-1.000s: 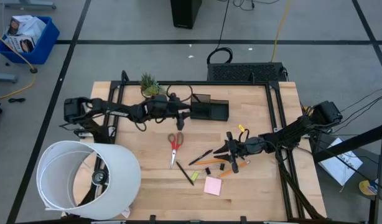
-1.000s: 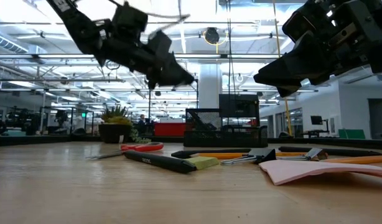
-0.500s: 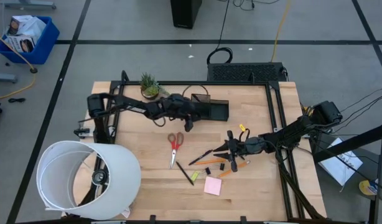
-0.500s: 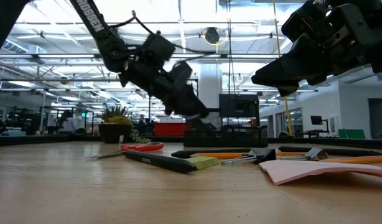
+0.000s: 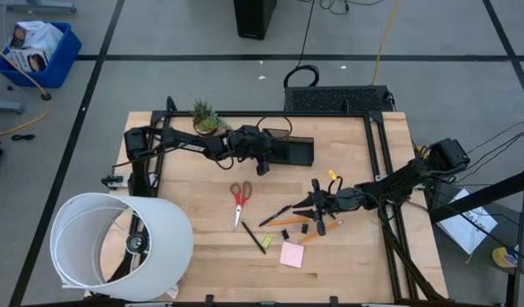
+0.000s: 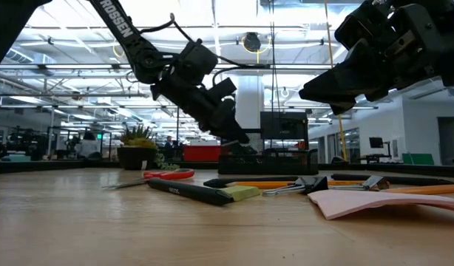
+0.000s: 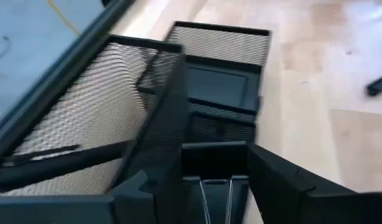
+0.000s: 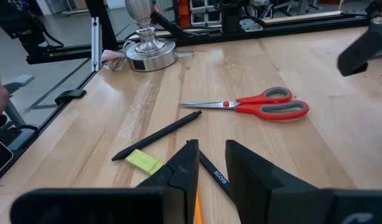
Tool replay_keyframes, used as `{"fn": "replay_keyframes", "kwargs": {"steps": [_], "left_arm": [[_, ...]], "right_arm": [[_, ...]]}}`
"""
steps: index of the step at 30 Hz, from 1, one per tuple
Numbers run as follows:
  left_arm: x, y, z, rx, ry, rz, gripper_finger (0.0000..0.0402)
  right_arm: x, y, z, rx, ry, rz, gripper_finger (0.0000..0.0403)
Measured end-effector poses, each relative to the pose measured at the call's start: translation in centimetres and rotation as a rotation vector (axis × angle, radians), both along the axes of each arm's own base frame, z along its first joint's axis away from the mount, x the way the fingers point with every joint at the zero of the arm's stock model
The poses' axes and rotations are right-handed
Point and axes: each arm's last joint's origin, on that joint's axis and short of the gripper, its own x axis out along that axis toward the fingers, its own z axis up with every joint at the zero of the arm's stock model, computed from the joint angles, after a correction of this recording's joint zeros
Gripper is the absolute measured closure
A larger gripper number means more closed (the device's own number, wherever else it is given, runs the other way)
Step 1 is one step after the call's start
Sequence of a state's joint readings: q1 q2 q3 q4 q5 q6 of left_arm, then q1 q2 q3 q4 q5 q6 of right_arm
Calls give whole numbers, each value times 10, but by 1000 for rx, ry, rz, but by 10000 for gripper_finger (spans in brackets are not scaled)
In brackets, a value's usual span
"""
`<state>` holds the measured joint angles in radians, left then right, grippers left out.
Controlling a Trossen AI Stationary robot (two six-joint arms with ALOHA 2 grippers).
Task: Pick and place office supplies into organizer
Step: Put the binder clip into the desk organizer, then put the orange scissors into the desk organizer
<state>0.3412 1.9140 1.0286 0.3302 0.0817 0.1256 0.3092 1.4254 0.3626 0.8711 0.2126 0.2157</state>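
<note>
The dark mesh organizer stands at the table's far middle. My left gripper hangs at its left end, slanting down, shut on a black binder clip. Red-handled scissors, black pens, orange pencils, a pink sticky-note pad and a yellow-green piece lie flat on the wood. My right gripper hovers over the pens and pencils, its fingers a narrow gap apart with nothing between them. My left gripper pinches the binder clip's black body between its two fingers. The clip's silver wire handles point back toward the wrist. The fingers slant down from the table's left toward the organizer. The clip is lifted clear of the table.
A large white cylinder stands at the near left corner. A small potted plant sits left of the organizer. Loose binder clips lie among the pens. A silver lamp base and black frame rails edge the table.
My left gripper has gone toward the table's right and down, from beside the plant to the organizer's left end, tipping further downward. My right gripper has kept still.
</note>
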Motion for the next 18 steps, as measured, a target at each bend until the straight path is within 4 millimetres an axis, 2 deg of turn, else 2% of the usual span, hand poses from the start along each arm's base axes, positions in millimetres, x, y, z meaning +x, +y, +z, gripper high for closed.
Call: {"fn": "replay_keyframes", "kwargs": {"steps": [4,13,18], "left_arm": [[0,0,-1,25,14,-14,216],[0,-2,-1,-13,9,4,248],[-4,-6,0,-142,34,-1,264]], "right_arm": [[0,0,0,4,1,-1,330],[0,0,0,1,0,0,330],[0,0,0,7,1,-1,330]]}}
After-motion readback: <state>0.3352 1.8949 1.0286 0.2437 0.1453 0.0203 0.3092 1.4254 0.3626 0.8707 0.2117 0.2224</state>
